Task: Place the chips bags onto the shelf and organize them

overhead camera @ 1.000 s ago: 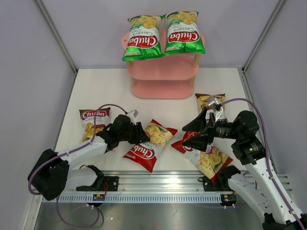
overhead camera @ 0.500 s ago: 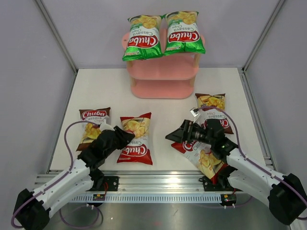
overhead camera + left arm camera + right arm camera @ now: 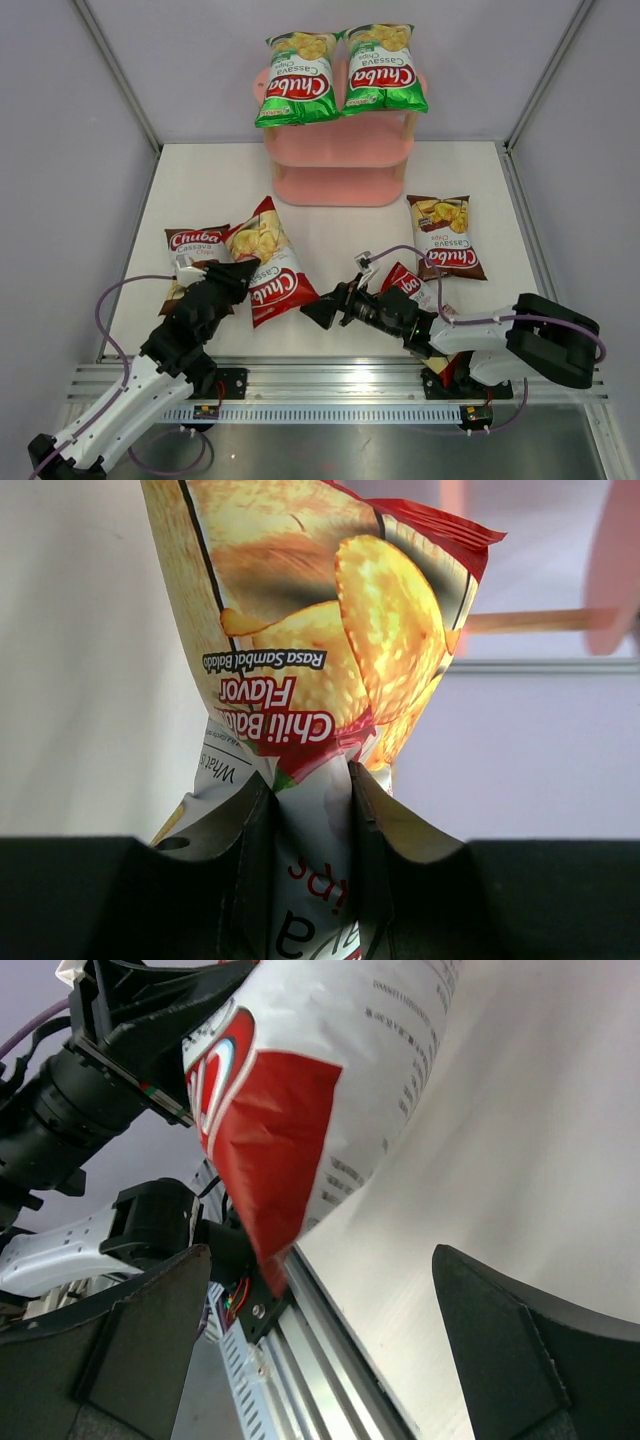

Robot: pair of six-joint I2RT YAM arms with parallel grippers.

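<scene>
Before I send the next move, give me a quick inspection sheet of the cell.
Surface: white table, flat and bare where it shows.
Job's things: pink shelf at the far edge. The left green bag and right green bag lie side by side on its top tier. The left brown bag, right brown bag and second red bag are on the table. The first red bag is held raised.
Clutter: nothing seen.
Grippers: left gripper shut on the first red bag's middle. Right gripper open, low, holding nothing.
Cables: purple left cable and right cable loop free of the bags.
Surroundings: grey walls, metal rail at the near edge.
</scene>
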